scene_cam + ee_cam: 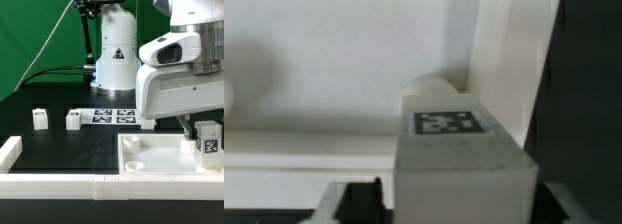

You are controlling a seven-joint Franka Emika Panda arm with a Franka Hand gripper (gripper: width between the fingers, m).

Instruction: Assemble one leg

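White leg (209, 143) stands between the closing fingers (190, 128) on the panel (150, 160) corner at the exterior view's right. Three spare legs (40, 118) sit on the bench (60, 145), well apart. Keep it upright, centre it, close slowly.

Wrist view: leg (455, 170) fills the lower centre, tag (450, 122) visible. Seat beneath is hidden and the fingers are cropped.

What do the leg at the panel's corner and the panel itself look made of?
Leg: probably matte white plastic, judging by uniform dull faces; its tag looks printed black-and-white. Panel: likely the same white plastic, smooth, with a moulded raised rim and round corner recess.
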